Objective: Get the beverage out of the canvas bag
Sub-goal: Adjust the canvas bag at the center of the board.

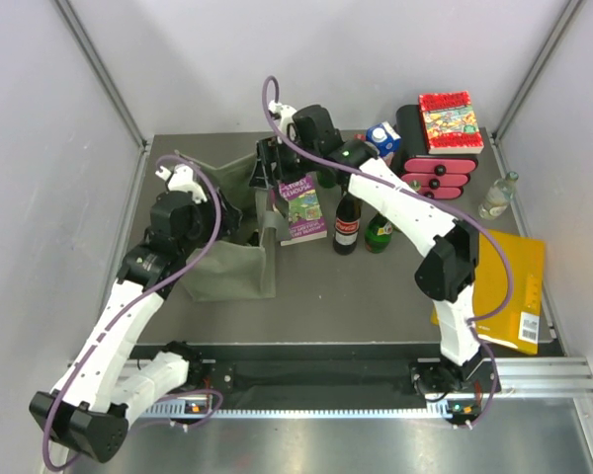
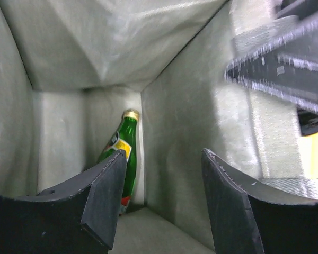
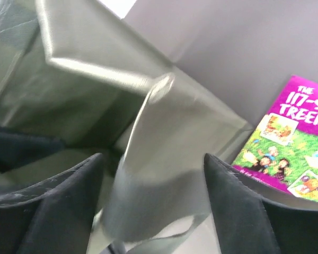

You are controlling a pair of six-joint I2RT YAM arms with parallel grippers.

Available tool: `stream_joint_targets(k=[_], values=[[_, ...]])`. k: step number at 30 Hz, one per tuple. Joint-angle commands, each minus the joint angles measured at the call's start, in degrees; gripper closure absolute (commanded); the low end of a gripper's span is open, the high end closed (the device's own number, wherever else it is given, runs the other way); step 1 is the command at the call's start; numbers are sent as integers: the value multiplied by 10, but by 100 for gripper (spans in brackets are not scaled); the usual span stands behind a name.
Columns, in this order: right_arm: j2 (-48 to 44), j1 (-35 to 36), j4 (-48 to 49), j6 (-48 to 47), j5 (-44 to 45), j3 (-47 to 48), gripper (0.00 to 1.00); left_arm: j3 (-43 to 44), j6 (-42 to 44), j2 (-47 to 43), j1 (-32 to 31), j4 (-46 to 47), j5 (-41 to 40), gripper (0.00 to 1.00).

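Note:
The olive canvas bag (image 1: 232, 267) lies at the left with its mouth open. Inside it, in the left wrist view, a green glass bottle with a gold cap and yellow label (image 2: 126, 151) leans in the far corner of the cloth walls (image 2: 185, 132). My left gripper (image 2: 164, 203) is open and empty inside the bag, short of the bottle; in the top view it (image 1: 217, 229) sits at the bag's mouth. My right gripper (image 1: 269, 176) is at the bag's right rim. Its jaws (image 3: 153, 206) are open with the bag's edge and strap (image 3: 159, 159) between them.
A purple book (image 1: 304, 207) lies right of the bag, also in the right wrist view (image 3: 297, 143). A dark bottle (image 1: 346, 225) and a green bottle (image 1: 379, 233) stand beside it. Behind are a blue carton (image 1: 382, 136) and a pink drawer box (image 1: 440, 168); at the far right are a clear bottle (image 1: 498, 196) and a yellow book (image 1: 509, 286).

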Motion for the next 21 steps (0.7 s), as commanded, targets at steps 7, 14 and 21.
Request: stream_joint_targets(k=[7,14,21], values=[[5,16,40,8,18,60,99,-82,-38,-51,2,-31,29,37],[-116,27,212,20,-24,-92,100,-40,-40,-61,2,-43,-8,29],[-213,57,332,-13,-12,-239,100,20,-48,-32,2,-48,-1,24]])
